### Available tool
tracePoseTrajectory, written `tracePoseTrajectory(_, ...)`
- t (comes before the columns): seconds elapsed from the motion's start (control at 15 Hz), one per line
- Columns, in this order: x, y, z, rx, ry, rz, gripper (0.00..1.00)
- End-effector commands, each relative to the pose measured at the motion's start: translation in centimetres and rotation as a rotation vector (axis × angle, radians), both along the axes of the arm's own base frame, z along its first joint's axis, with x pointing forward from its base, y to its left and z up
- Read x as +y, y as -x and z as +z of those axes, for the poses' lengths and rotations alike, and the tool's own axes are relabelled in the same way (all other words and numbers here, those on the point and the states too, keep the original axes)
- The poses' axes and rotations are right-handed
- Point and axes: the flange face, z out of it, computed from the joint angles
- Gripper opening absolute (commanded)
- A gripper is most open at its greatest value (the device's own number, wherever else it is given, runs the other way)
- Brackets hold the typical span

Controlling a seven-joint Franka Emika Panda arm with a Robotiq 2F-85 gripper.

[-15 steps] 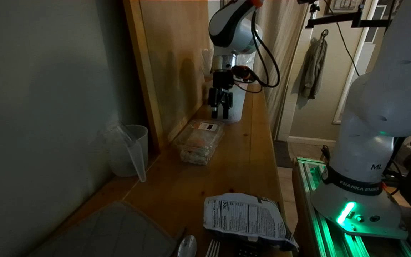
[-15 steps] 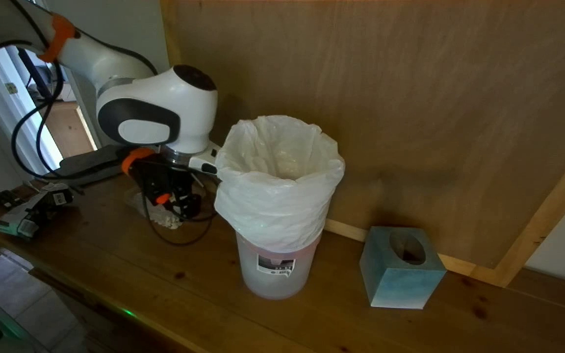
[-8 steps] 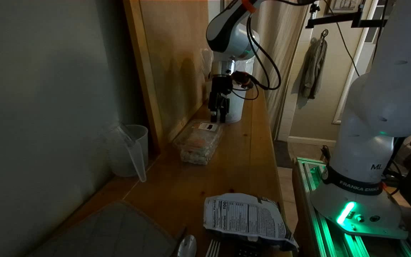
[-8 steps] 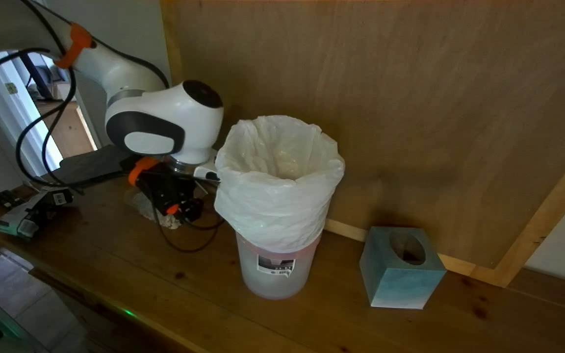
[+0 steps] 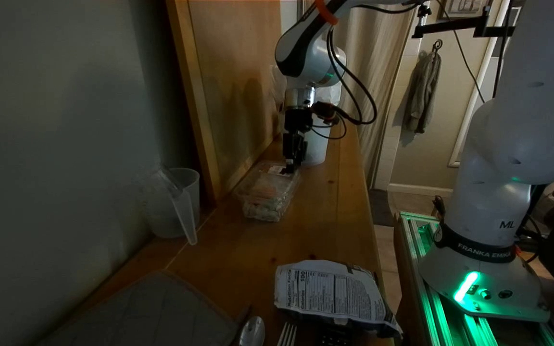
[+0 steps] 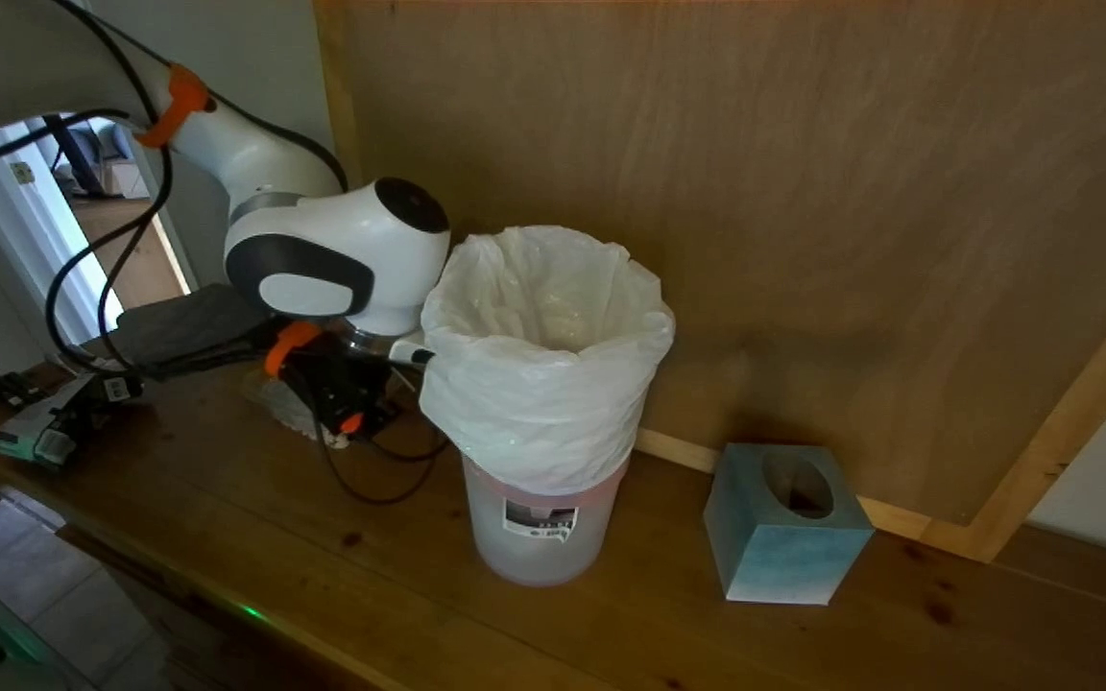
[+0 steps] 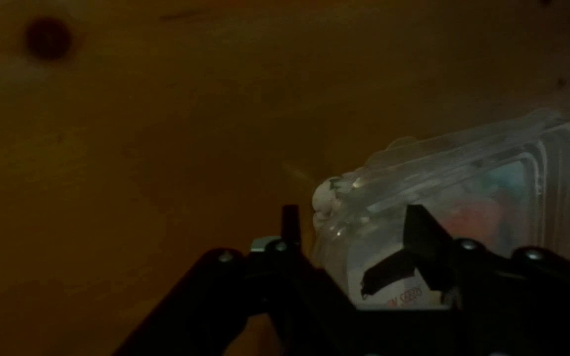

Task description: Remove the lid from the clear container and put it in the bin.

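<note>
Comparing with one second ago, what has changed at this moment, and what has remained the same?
The gripper has moved down; in an exterior view its tip now overlaps the labelled end of the clear container. The wrist view shows it open, and no grasp or release can be seen. The clear container, the bin, the blue tissue box and the printed bag stayed in place.

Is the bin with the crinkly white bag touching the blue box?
Apart. An exterior view shows it: a strip of wooden counter lies in plain sight between the bin and the blue box.
</note>
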Motion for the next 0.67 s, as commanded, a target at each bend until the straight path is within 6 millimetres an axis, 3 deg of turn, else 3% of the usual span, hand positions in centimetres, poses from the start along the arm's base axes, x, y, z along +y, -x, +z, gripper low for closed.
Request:
tracePoseTrajectory(0.0, -1.1, -0.6, 0.1, -0.035, -0.019, -0.008, 0.26)
tracePoseTrajectory(0.33, -1.7, -1.0, 1.0, -0.065, -0.032, -0.029, 0.02)
tracePoseTrajectory(0.6, -1.7, -1.3, 1.5, -0.080, -0.046, -0.027, 0.02)
